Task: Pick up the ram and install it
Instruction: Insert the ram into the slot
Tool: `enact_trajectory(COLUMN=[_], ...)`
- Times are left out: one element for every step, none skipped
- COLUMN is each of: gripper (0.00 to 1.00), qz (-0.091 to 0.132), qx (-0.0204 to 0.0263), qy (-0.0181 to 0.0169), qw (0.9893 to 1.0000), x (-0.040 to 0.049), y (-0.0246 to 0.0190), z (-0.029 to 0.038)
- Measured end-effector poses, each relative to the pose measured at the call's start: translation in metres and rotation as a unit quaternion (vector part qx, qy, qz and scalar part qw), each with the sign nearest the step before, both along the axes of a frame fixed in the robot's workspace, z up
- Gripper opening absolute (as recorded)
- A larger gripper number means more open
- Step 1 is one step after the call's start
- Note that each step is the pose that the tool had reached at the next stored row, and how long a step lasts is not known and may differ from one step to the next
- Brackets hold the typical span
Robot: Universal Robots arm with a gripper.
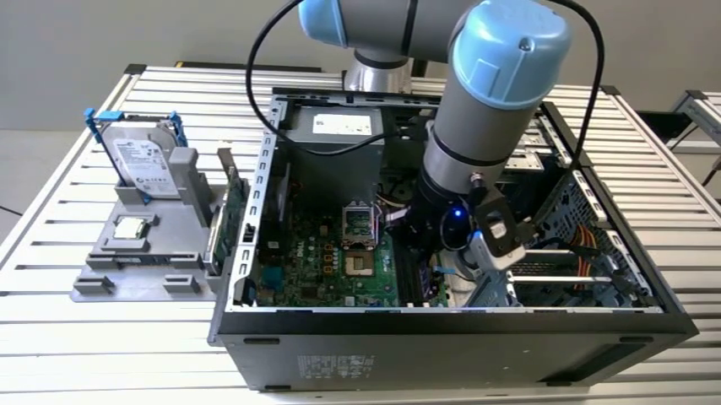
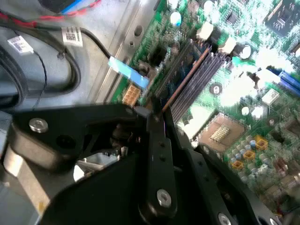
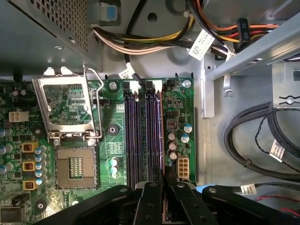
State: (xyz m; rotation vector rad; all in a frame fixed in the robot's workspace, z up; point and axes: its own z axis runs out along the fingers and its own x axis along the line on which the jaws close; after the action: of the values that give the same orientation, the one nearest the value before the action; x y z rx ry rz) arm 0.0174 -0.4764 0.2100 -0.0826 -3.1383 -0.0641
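First wrist view, nearest item first: what does the pincer (image 3: 164, 183) hold?

**Inspector:** Its fingers are drawn close on a thin board seen edge-on. I judge that to be the ram (image 3: 162, 136), pinched and standing over the memory slot on the outer side of the bank of memory slots (image 3: 138, 136), away from the processor socket (image 3: 75, 164).

**Assessor:** Confirmed elsewhere?

**Inspector:** Second wrist view agrees: the pincer (image 2: 152, 115) grips the ram (image 2: 180, 77), whose coppery edge runs along that same slot.

**Assessor:** Requirements for the step in hand?

**Inspector:** Keep the stick parallel to the slot and upright, with no tilt end to end. Press straight down and evenly. The end latches (image 3: 140, 85) should stand open, and the capacitors (image 3: 173, 138) just beside must not be struck.

**Assessor:** Anything unverifiable?

**Inspector:** Several things. Whether the contacts have entered the slot, I cannot tell. The fingers cover the near end, and the notch position is hidden. In the exterior view the arm (image 1: 485, 126) blocks the slot area inside the case (image 1: 451, 337). Farther off, the holder (image 1: 135, 270) sits on the worktop (image 1: 67, 354) to the exterior view's left.
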Motion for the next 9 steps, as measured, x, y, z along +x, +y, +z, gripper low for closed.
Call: enact_trajectory(gripper=[0.0, 0.0, 0.0, 0.0, 0.0, 0.0, 0.0, 0.0, 0.0], qz=[0.0, 0.0, 0.0, 0.0, 0.0, 0.0, 0.0, 0.0, 0.0], qx=[-0.0001, -0.0001, -0.0001, 0.0, 0.0001, 0.0001, 0.0001, 0.0001, 0.0], qy=[0.0, 0.0, 0.0, 0.0001, 0.0001, 0.0001, 0.0001, 0.0002, 0.0002], qw=[1.0, 1.0, 1.0, 1.0, 1.0, 1.0, 1.0, 1.0, 1.0], x=[0.0, 0.0, 0.0, 0.0, 0.0, 0.0, 0.0, 0.0, 0.0], y=[-0.0001, -0.0001, -0.0001, 0.0, 0.0, 0.0, 0.0, 0.0, 0.0], z=[-0.0003, -0.0004, -0.0004, -0.0005, -0.0005, -0.0006, -0.0005, -0.0005, -0.0005])
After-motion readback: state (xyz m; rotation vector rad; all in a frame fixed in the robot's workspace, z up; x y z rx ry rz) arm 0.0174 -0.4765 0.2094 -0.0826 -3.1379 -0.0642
